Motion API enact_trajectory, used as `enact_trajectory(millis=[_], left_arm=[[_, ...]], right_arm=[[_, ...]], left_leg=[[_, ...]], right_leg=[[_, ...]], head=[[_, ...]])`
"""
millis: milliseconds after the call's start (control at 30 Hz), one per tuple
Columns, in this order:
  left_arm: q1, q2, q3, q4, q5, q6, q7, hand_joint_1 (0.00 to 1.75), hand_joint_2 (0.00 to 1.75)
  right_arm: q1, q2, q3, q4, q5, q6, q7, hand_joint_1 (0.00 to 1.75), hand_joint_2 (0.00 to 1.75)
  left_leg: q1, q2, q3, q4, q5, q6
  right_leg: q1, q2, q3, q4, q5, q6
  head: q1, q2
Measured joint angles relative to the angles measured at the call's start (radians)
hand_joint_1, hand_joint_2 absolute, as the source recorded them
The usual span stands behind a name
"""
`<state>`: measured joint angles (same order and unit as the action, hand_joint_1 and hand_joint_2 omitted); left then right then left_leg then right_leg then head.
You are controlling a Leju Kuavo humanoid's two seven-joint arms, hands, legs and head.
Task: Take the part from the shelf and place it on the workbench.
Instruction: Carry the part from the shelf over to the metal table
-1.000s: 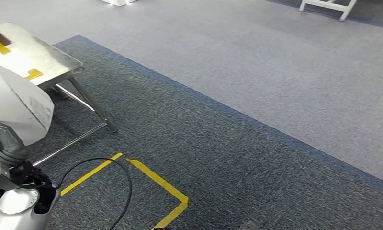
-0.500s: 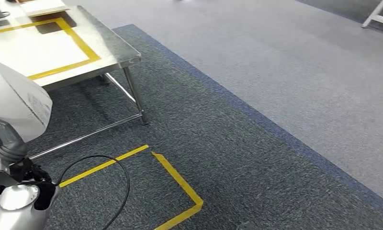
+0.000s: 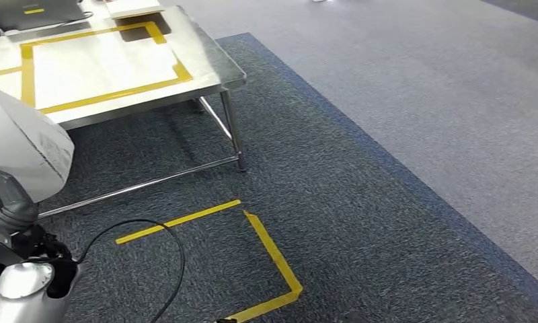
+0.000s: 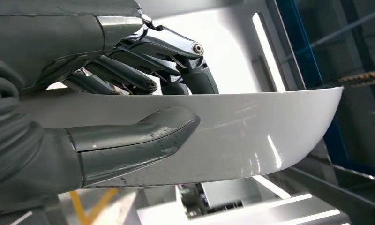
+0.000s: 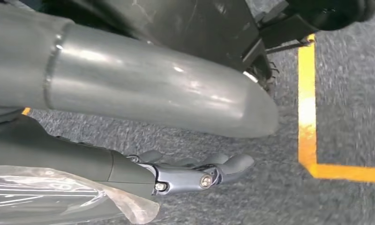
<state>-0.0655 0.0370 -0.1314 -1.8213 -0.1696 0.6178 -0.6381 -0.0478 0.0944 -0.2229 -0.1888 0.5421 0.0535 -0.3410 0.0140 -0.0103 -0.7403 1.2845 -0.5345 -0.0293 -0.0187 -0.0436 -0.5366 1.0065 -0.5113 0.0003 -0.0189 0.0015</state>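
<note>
You see the left hand [image 4: 129,93] gripping the white part [image 4: 251,136], right hand [image 5: 195,173] hanging empty with fingers loosely apart, counter [image 3: 206,64] ahead-left.

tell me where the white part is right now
The white part is held in the left robot hand, seen close up in the left wrist view; in the head view it sits at the left edge, near the workbench.

Part [image 3: 24,151] cut off by head view's left edge; its near end hidden behind left hand [image 4: 129,112]. Workbench [image 3: 206,60] cropped at top and left. Right hand [image 5: 195,173] partly hidden behind crinkled plastic [image 5: 59,192]; clearly empty.
</note>
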Motion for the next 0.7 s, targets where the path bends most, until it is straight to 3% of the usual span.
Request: enact_trajectory(millis=[33, 100, 167, 233, 267, 333, 400, 433, 467, 500, 533, 600, 633, 700], left_arm=[[0.001, 0.000, 0.000, 0.000, 0.000, 0.000, 0.000, 1.75, 1.75], [0.001, 0.000, 0.000, 0.000, 0.001, 0.001, 0.000, 1.75, 1.75], [0.001, 0.000, 0.000, 0.000, 0.002, 0.002, 0.000, 1.75, 1.75], [0.004, 0.000, 0.001, 0.000, 0.003, 0.005, -0.001, 1.75, 1.75], [0.006, 0.000, 0.002, 0.000, 0.003, 0.006, -0.001, 1.75, 1.75], [0.008, 0.000, 0.003, -0.001, 0.003, 0.009, -0.002, 1.75, 1.75], [0.012, -0.001, 0.003, -0.001, 0.003, 0.011, -0.003, 1.75, 1.75], [0.015, -0.002, 0.004, -0.001, 0.003, 0.011, -0.003, 1.75, 1.75], [0.017, -0.002, 0.003, -0.001, 0.003, 0.011, -0.003, 1.75, 1.75], [0.020, -0.002, 0.003, -0.001, 0.003, 0.011, -0.003, 1.75, 1.75], [0.021, -0.002, 0.003, -0.001, 0.004, 0.011, -0.003, 1.75, 1.75], [0.022, -0.003, 0.004, -0.001, 0.005, 0.011, -0.003, 1.75, 1.75], [0.023, -0.003, 0.004, -0.001, 0.006, 0.012, -0.003, 1.75, 1.75], [0.024, -0.003, 0.004, -0.001, 0.006, 0.013, -0.003, 1.75, 1.75]], right_arm=[[-0.001, 0.000, 0.000, 0.000, 0.000, 0.000, 0.000, 0.00, 0.00], [-0.002, 0.000, 0.000, 0.000, 0.000, 0.001, 0.000, 0.00, 0.00], [-0.002, 0.000, 0.000, 0.000, 0.000, 0.001, 0.000, 0.00, 0.00], [-0.004, 0.000, 0.000, 0.000, 0.002, 0.001, 0.001, 0.00, 0.00], [-0.005, 0.000, 0.000, 0.000, 0.003, 0.000, 0.001, 0.00, 0.00], [-0.005, 0.000, 0.000, 0.000, 0.005, -0.006, 0.000, 0.00, 0.00], [-0.003, 0.000, 0.000, 0.000, 0.006, -0.015, 0.000, 0.00, 0.00], [-0.001, 0.000, 0.000, 0.000, 0.007, -0.018, 0.000, 0.00, 0.00], [0.002, 0.000, 0.000, 0.000, 0.008, -0.021, 0.001, 0.00, 0.00], [0.004, 0.000, 0.000, 0.000, 0.009, -0.025, 0.003, 0.00, 0.00], [0.004, 0.000, 0.000, 0.000, 0.008, -0.031, 0.009, 0.00, 0.00], [0.001, 0.000, -0.003, 0.000, 0.002, -0.043, 0.026, 0.00, 0.00], [-0.001, 0.000, -0.005, 0.000, -0.001, -0.047, 0.035, 0.00, 0.00], [-0.004, 0.000, -0.009, 0.000, -0.004, -0.052, 0.045, 0.00, 0.00]], left_leg=[[0.001, 0.007, 0.022, -0.045, 0.031, 0.000], [-0.005, 0.051, 0.086, -0.175, 0.088, 0.006], [-0.014, 0.085, 0.118, -0.243, 0.100, 0.018], [-0.016, 0.070, 0.117, -0.249, 0.093, 0.031], [-0.014, 0.057, 0.118, -0.253, 0.094, 0.036], [-0.008, 0.034, 0.122, -0.258, 0.095, 0.048], [-0.006, 0.010, 0.122, -0.259, 0.095, 0.056], [-0.007, -0.003, 0.122, -0.258, 0.095, 0.058], [-0.008, -0.015, 0.122, -0.258, 0.095, 0.059], [-0.008, -0.025, 0.123, -0.258, 0.094, 0.059], [-0.009, -0.034, 0.125, -0.258, 0.093, 0.059], [-0.010, -0.048, 0.127, -0.256, 0.091, 0.056], [-0.012, -0.052, 0.126, -0.254, 0.090, 0.053], [-0.013, -0.056, 0.122, -0.253, 0.091, 0.044]], right_leg=[[0.000, -0.013, 0.004, 0.000, -0.004, 0.002], [0.004, -0.036, 0.014, 0.001, -0.013, 0.010], [0.011, -0.058, 0.020, 0.001, -0.022, 0.021], [0.015, -0.081, 0.028, -0.003, -0.028, 0.030], [0.014, -0.081, 0.031, -0.001, -0.034, 0.036], [0.010, -0.035, 0.012, 0.046, -0.068, 0.044], [0.008, 0.024, -0.055, 0.175, -0.128, 0.046], [0.008, 0.036, -0.093, 0.242, -0.149, 0.046], [0.009, 0.040, -0.122, 0.283, -0.152, 0.045], [0.009, 0.042, -0.133, 0.286, -0.133, 0.043], [0.009, 0.043, -0.126, 0.246, -0.095, 0.040], [0.010, 0.050, -0.082, 0.112, -0.012, 0.033], [0.010, 0.055, -0.060, 0.057, 0.010, 0.029], [0.012, 0.064, -0.042, 0.018, 0.015, 0.023]], head=[[0.000, 0.000], [-0.001, 0.000], [0.000, 0.000], [0.001, 0.000], [0.002, 0.000], [0.007, 0.000], [0.014, 0.000], [0.014, 0.000], [0.014, 0.000], [0.015, 0.000], [0.015, 0.000], [0.015, 0.000], [0.014, 0.000], [0.013, 0.000]])
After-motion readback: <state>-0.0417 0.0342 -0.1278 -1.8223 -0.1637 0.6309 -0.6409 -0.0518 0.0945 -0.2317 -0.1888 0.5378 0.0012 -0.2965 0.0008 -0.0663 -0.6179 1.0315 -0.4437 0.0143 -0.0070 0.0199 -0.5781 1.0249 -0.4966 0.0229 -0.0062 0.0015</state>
